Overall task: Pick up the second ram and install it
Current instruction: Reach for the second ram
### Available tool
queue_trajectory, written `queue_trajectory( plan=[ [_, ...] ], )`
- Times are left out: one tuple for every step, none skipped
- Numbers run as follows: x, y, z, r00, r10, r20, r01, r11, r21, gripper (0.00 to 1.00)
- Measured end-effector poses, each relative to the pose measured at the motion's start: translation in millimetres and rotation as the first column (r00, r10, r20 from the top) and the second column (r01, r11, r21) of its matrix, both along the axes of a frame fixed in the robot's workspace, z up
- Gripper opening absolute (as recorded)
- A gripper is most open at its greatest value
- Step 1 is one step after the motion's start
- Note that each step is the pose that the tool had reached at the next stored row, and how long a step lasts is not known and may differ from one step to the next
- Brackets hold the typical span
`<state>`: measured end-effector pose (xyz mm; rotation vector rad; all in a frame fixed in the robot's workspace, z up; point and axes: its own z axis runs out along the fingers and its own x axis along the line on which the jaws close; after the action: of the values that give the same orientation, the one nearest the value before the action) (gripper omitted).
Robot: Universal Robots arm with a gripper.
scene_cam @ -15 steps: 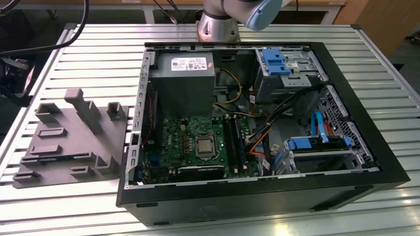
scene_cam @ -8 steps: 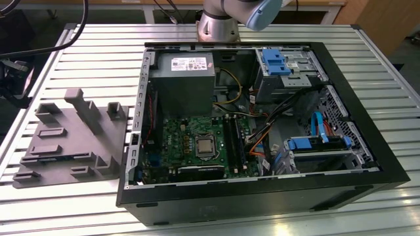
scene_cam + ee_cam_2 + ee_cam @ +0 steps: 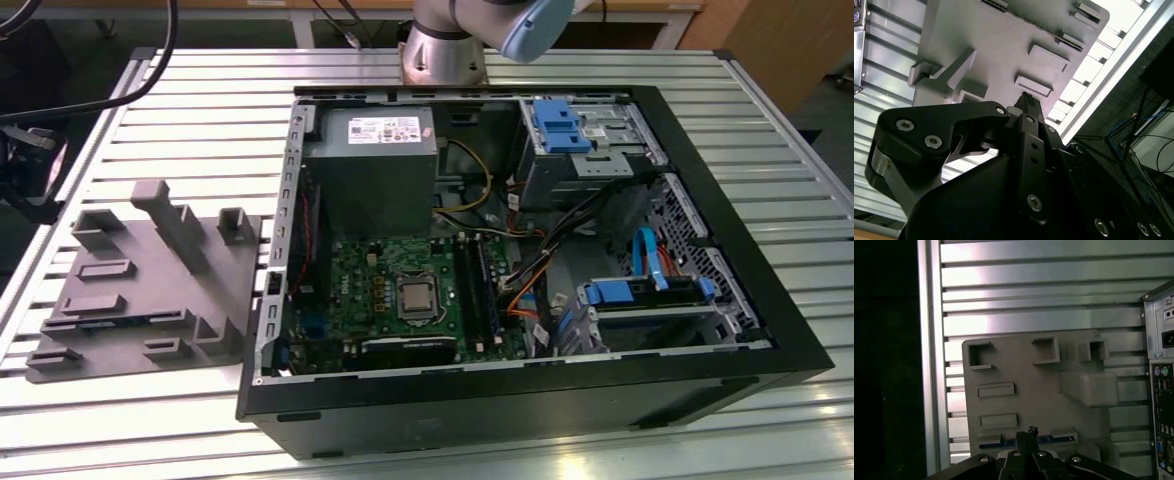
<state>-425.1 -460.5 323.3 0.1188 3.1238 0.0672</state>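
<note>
The second ram (image 3: 1054, 439) is a thin strip with a blue-green edge, lying on its edge in a slot at one end of the grey fixture plate (image 3: 1029, 405). In the first wrist view my gripper (image 3: 1027, 432) hangs well above the plate, off to one side of that strip, with its dark fingertips together and nothing between them. The second wrist view shows the gripper (image 3: 1027, 100) over the same plate (image 3: 999, 45). In the exterior view the plate (image 3: 134, 290) lies to the left of the open computer case (image 3: 534, 400), whose motherboard slots (image 3: 477, 285) run beside the processor socket.
The case and plate sit on a slatted aluminium table (image 3: 200, 90). The case's rear ports (image 3: 1161, 405) face the plate. Raised posts (image 3: 167, 205) stand on the plate's far part. Cables and drive bays (image 3: 641, 290) crowd the case's right side. The arm's base (image 3: 447, 50) stands behind the case.
</note>
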Motion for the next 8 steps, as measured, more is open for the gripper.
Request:
queue_trajectory(
  plan=[
    [0.0, -0.3, -0.1, 1.0000, 0.000, 0.0000, 0.000, 1.0000, 0.0000, 0.11],
    [-0.1, -0.8, -0.2, 1.0000, 0.000, 0.0000, 0.000, 1.0000, 0.0000, 0.11],
    [-0.1, -1.2, -0.2, 1.0000, 0.000, -0.0001, 0.000, 1.0000, 0.0000, 0.11],
    [-0.1, -1.6, -0.3, 1.0000, 0.000, -0.0001, 0.000, 1.0000, 0.0000, 0.11],
    [-0.2, -2.0, -0.5, 1.0000, 0.000, 0.0000, 0.000, 1.0000, 0.0000, 0.11],
    [-0.2, -2.4, -0.5, 1.0000, 0.000, 0.0000, 0.000, 1.0000, 0.0000, 0.11],
    [-0.2, -2.8, -0.6, 1.0000, 0.000, 0.0000, 0.000, 1.0000, 0.0000, 0.11],
    [-0.3, -3.2, -0.7, 1.0000, 0.000, -0.0001, 0.000, 1.0000, -0.0001, 0.11]
  ],
)
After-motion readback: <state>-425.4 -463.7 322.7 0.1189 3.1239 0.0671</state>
